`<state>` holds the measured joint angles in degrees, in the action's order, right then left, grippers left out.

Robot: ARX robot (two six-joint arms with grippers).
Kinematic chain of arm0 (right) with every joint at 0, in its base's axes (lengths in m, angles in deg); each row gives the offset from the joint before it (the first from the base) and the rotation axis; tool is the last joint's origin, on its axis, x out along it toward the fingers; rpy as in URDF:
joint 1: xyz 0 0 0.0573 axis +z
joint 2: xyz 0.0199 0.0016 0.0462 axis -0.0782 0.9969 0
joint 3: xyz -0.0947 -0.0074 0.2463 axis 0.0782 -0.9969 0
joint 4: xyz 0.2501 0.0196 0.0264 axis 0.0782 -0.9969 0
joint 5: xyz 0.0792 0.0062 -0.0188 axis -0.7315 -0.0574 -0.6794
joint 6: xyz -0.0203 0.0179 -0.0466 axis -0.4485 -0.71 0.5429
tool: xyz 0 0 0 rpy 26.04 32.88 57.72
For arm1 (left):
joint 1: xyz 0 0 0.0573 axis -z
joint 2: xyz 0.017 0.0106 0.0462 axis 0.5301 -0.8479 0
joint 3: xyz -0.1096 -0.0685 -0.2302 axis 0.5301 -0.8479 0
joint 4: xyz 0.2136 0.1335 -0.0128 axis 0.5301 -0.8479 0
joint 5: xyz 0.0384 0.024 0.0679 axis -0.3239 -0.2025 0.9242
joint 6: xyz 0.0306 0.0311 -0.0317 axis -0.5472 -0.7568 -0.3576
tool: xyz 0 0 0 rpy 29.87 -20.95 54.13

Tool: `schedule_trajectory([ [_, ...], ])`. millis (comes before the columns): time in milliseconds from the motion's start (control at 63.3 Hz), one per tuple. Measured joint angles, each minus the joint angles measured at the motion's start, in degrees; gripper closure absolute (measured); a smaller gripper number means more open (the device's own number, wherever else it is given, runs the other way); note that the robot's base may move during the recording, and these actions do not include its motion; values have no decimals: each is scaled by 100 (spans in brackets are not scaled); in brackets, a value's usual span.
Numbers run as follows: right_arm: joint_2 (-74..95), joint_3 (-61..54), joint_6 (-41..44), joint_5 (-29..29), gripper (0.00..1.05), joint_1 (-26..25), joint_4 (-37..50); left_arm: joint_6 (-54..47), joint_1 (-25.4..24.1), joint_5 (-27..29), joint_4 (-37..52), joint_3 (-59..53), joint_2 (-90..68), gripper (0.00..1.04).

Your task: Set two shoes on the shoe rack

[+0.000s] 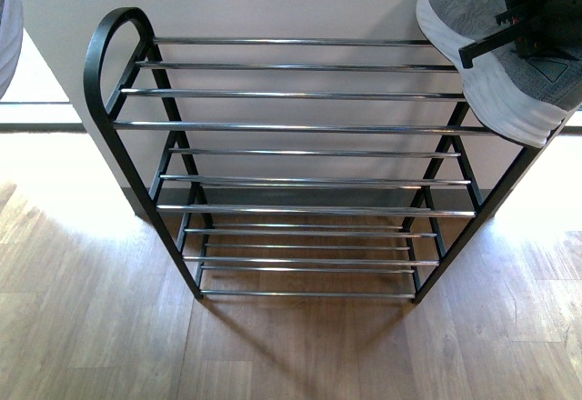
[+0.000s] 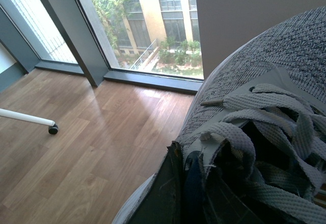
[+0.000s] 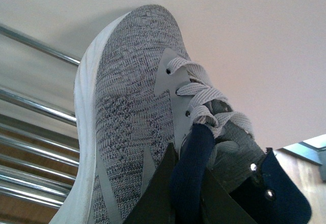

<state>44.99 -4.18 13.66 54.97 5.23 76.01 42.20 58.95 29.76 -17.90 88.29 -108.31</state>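
Right wrist view: right gripper is clenched on the navy collar of one sneaker, leaving its sole free to land on the top bars of the shoe rack, upper right in the front view. Left gripper likewise pinches the other sneaker by its collar, away from the rack, probably awaiting its turn.

strong daylight from window; floor glare overexposed; images slightly soft.
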Motion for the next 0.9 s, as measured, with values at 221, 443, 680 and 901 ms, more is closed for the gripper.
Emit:
schedule_trajectory([
  [221,-24,-33,50,243,103,81,98,0,0,0,0,0,-2,103],
  [443,74,181,-621,68,103,105,-411,0,0,0,0,0,0,103],
  [680,111,238,-1220,59,81,72,-612,0,0,0,0,0,0,103],
  [901,-278,240,-2111,-258,46,-13,-1213,0,0,0,0,0,0,103],
])
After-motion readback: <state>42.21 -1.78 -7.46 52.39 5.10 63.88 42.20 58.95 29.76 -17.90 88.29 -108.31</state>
